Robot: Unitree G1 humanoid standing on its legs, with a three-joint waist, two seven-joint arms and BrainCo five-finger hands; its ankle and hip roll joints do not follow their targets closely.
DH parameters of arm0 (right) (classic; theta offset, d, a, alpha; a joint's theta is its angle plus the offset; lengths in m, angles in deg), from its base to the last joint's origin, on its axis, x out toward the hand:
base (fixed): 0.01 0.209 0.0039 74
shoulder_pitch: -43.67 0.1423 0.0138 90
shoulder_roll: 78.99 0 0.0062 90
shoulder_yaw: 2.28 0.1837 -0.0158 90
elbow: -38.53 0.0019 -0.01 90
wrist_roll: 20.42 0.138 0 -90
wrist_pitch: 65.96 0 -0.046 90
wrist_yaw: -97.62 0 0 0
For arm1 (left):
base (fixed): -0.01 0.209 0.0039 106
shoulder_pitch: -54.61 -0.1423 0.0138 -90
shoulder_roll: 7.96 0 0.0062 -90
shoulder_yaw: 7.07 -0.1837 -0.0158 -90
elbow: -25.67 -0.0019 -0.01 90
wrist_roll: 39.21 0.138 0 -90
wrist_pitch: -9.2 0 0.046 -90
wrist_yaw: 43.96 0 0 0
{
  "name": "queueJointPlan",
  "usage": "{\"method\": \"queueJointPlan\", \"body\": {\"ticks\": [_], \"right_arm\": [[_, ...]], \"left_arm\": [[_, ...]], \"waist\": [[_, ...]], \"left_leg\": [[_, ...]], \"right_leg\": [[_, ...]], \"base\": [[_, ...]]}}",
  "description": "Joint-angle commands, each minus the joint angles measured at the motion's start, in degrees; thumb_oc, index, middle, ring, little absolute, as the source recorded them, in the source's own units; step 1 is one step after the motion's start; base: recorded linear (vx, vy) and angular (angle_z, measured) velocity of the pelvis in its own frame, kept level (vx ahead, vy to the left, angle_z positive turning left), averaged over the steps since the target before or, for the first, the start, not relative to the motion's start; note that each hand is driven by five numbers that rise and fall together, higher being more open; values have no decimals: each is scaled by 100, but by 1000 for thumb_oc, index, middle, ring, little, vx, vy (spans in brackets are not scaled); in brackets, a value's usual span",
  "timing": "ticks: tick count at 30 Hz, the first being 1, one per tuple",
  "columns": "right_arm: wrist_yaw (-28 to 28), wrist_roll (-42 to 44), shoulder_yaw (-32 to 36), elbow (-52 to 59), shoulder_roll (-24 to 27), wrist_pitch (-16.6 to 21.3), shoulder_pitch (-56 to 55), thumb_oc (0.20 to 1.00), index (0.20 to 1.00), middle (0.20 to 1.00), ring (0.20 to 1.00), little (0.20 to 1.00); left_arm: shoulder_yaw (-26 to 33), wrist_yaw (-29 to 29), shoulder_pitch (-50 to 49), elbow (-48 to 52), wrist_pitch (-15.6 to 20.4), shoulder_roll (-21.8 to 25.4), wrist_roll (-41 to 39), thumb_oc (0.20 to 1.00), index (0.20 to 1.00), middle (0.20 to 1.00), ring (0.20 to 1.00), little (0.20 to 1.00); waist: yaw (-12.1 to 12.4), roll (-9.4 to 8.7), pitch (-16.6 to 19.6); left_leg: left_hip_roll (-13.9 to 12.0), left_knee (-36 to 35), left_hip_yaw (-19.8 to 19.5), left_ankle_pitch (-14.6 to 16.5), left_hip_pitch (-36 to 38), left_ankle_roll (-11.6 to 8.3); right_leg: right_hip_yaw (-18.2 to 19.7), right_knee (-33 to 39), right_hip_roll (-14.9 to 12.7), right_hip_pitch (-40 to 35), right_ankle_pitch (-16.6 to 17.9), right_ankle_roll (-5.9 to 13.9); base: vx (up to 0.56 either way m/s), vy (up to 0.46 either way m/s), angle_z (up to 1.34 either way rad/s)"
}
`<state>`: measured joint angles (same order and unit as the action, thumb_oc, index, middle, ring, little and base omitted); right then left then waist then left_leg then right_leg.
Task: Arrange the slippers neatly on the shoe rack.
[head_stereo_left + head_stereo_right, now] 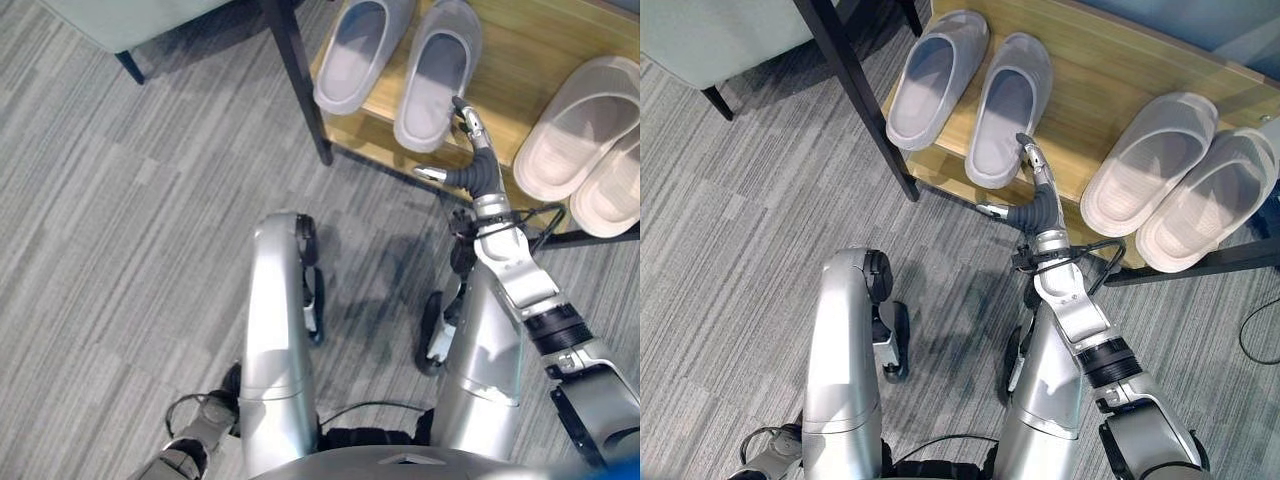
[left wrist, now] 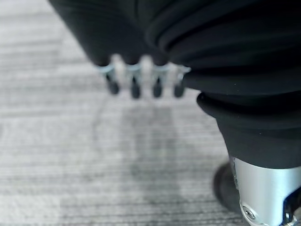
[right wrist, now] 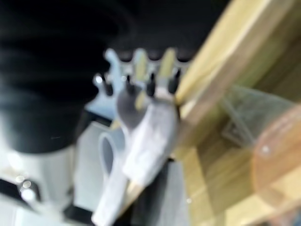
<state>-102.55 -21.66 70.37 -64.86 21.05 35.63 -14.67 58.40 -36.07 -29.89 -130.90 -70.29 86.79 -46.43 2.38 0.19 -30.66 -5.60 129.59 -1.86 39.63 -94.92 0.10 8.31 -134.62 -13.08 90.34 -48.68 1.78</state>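
Two grey slippers lie side by side on the wooden shoe rack, toes pointing away from me. To their right on the same shelf lies a pair of pale beige slippers. My right hand reaches over the shelf's front edge. Its straight fingers rest at the heel of the right grey slipper, thumb spread aside. My left hand hangs low by the carpet, its fingers straight and holding nothing.
A black rack leg stands at the shelf's left front corner. A pale green seat on dark legs sits at the far left. Grey striped carpet covers the floor in front of the rack.
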Motion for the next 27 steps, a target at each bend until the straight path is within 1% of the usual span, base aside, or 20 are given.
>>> {"method": "queueJointPlan", "body": {"ticks": [1, 5, 8, 18, 22, 26, 27], "right_arm": [[87, 296, -292, 564, 159, 178, 330, 1000, 1000, 1000, 1000, 1000], [97, 337, -373, 368, 104, 159, 480, 1000, 1000, 1000, 1000, 1000], [120, 391, -503, 54, 50, 142, 875, 1000, 1000, 1000, 1000, 1000], [144, 330, -712, -193, -72, 98, 1318, 1000, 1000, 1000, 1000, 1000], [138, 302, -698, -125, -86, 84, 1263, 1000, 1000, 1000, 1000, 1000], [50, 161, -514, 296, -77, 78, 836, 1000, 1000, 1000, 1000, 1000], [-4, 64, -357, 619, -56, 110, 598, 1000, 1000, 1000, 1000, 1000]], "left_arm": [[-318, 123, -448, 62, 21, -115, 160, 1000, 1000, 1000, 1000, 1000], [-345, 120, -430, 61, 15, -107, 187, 1000, 1000, 1000, 1000, 1000], [-388, 120, -435, 9, 7, -92, 256, 1000, 1000, 1000, 1000, 1000], [-438, 127, -382, -33, 22, -97, 275, 1000, 1000, 1000, 1000, 1000], [-423, 137, -383, -50, 15, -114, 286, 1000, 1000, 1000, 1000, 1000], [-317, 145, -378, -116, -31, -176, 280, 1000, 1000, 1000, 1000, 1000], [-257, 150, -352, -159, -74, -211, 322, 1000, 1000, 1000, 1000, 1000]], "waist": [[290, 136, 87], [309, 155, 87], [364, 185, 87], [405, 219, 87], [396, 213, 87], [344, 177, 87], [274, 169, 87]], "left_leg": [[303, 99, 160, 621, 496, 298], [321, 113, 147, 617, 496, 293], [308, 126, 145, 621, 496, 298], [335, 174, 139, 619, 496, 274], [332, 167, 140, 621, 496, 269], [344, 166, 142, 616, 496, 283], [335, 156, 159, 603, 496, 284]], "right_leg": [[811, -46, 101, -520, 1275, -437], [799, -48, 102, -522, 1282, -439], [783, -46, 112, -527, 1315, -426], [784, -99, 115, -558, 1314, -414], [782, -107, 122, -565, 1305, -415], [798, -113, 144, -592, 1332, -407], [789, -105, 166, -609, 1341, -407]], "base": [[0, 0, 0], [0, 0, 0], [0, 0, 0], [0, 0, 0], [0, 0, 0], [0, 0, 0], [0, 0, 0]]}}
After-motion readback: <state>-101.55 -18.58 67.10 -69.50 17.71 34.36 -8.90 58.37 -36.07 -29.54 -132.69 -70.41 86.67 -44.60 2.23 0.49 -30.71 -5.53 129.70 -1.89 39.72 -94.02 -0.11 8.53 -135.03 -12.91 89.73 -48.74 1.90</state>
